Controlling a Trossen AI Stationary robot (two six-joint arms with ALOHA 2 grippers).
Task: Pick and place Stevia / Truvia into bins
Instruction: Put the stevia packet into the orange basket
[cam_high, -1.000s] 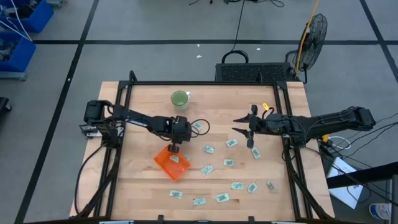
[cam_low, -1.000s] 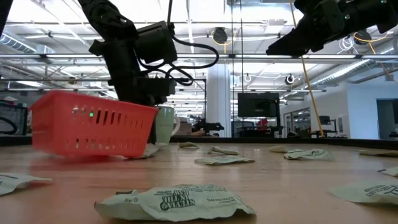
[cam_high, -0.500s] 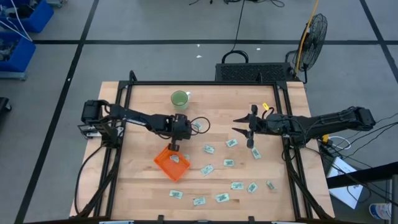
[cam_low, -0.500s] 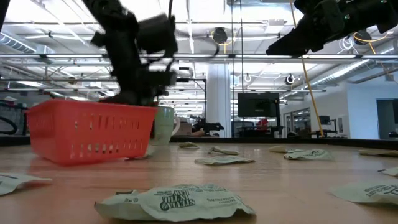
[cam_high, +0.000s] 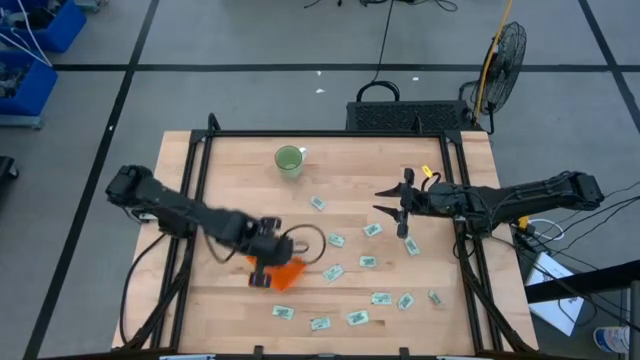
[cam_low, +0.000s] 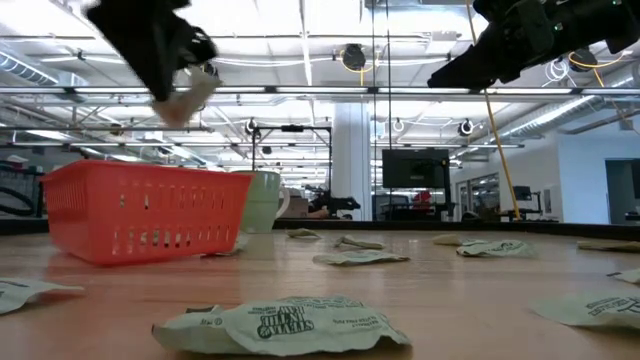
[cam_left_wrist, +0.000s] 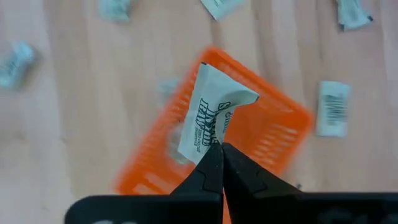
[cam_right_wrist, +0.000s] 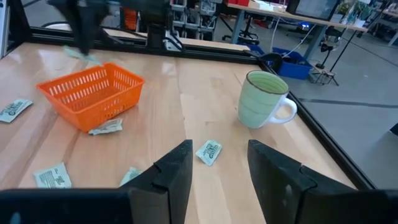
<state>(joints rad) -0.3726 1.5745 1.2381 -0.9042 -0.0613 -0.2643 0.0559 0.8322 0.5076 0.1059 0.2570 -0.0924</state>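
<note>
My left fingers (cam_left_wrist: 217, 155) are pinching shut on one Stevia sachet (cam_left_wrist: 211, 112), holding it just above the orange tray (cam_left_wrist: 280, 130) w/ its free end hanging over the tray's inside. My right fingers (cam_right_wrist: 217, 168) are spread apart w/ nothing btwn them, waiting raised over the right part of the counter (cam_high: 230, 160), well away from the tray.

Progress, as I'm judging it: early. The wrist view is showing a pale shape lying in the tray (cam_left_wrist: 177, 134), prob. one sachet already in, but it's too smeared to be sure. This one isn't dropped yet. Lots are left: about a dozen loose sachets (cam_high: 371, 230) are lying scattered across the counter to the right of the tray and along the near edge. One is sitting about a hand's width from the green cup (cam_right_wrist: 261, 99).

Hard to make out: from above, my left arm is blurring over the tray (cam_high: 285, 272), so most of it is hidden. In the low view the tray wall is blocking its contents.
</note>
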